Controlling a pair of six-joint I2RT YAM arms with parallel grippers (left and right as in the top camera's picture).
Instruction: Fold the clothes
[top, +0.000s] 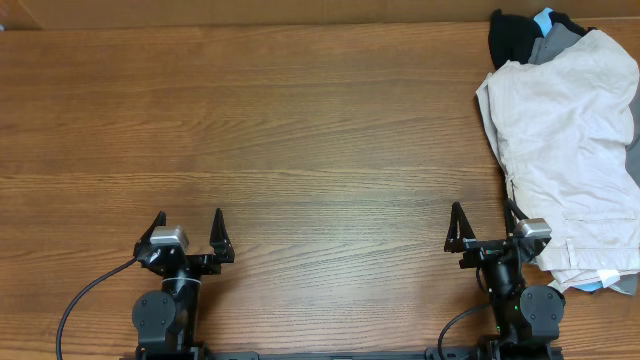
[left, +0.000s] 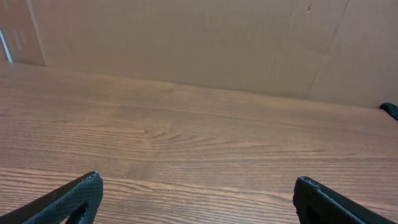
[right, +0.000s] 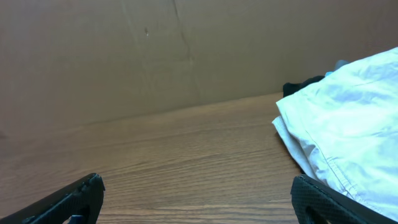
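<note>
The light beige shorts (top: 565, 150) lie crumpled on top of a pile at the table's right edge; in the right wrist view the shorts (right: 348, 130) fill the right side. My right gripper (top: 484, 216) stands open near the front edge, its right finger close beside the shorts' lower part, nothing between the fingers (right: 323, 202). My left gripper (top: 189, 222) is open too, far to the left over bare wood, with its fingertips (left: 81, 196) wide apart and empty.
A black garment (top: 512, 36) and a grey garment (top: 556, 44) lie under the shorts at the back right, with a bit of light blue cloth (top: 545, 15). A cardboard wall (left: 199, 43) stands behind the wooden table (top: 300, 150).
</note>
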